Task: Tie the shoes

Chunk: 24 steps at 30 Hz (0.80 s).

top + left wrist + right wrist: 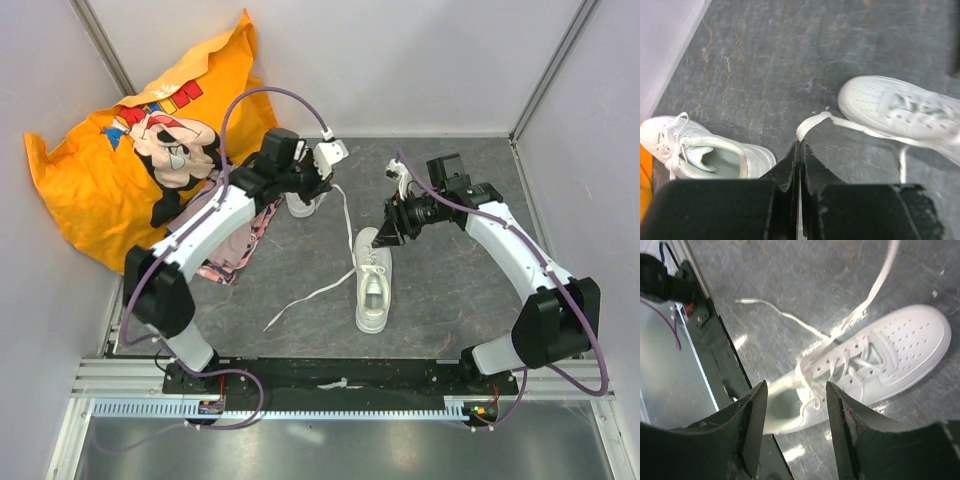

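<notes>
Left gripper (800, 146) shut tight, pinching lace (812, 124) end of mid-table shoe (372, 290). Right gripper (796, 387) hovers over that shoe's laces w/ jaws apart, holding nothing. 2nd shoe (705, 155) sits by left arm, near orange cloth (100, 170).

Even overhead light is filling the top view, and only soft shadows are falling on the table (450, 290). Glare is streaking the table in the right wrist view, where a lace (875, 282) is blurring. The right-hand shoe (900, 107) is smearing in the left wrist view.
</notes>
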Each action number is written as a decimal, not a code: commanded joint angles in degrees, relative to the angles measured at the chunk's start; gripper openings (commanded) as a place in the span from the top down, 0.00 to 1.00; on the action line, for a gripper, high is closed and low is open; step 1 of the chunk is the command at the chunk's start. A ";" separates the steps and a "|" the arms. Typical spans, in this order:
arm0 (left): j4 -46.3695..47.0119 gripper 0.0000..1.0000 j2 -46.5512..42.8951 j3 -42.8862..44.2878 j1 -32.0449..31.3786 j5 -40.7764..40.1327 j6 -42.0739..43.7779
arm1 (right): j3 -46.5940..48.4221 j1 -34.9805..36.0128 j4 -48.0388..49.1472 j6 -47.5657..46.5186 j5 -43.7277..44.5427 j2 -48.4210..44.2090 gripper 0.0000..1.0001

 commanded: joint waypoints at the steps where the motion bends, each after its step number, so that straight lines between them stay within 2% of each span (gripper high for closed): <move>1: 4.46 0.98 8.87 4.98 0.05 -4.00 -8.29 | -0.97 0.16 -5.53 -9.46 0.33 -5.23 0.43; 10: 4.02 0.99 19.77 5.69 0.05 -1.27 -9.71 | -3.00 4.28 -4.39 -14.04 6.30 -5.68 0.44; 20: 0.07 0.98 25.23 6.83 0.05 0.31 -9.71 | -5.10 8.95 -2.90 -15.27 11.13 -5.77 0.46; 24: -1.08 0.98 27.25 8.06 0.05 -0.39 -9.88 | -5.02 14.03 -1.23 -15.36 13.68 -6.47 0.47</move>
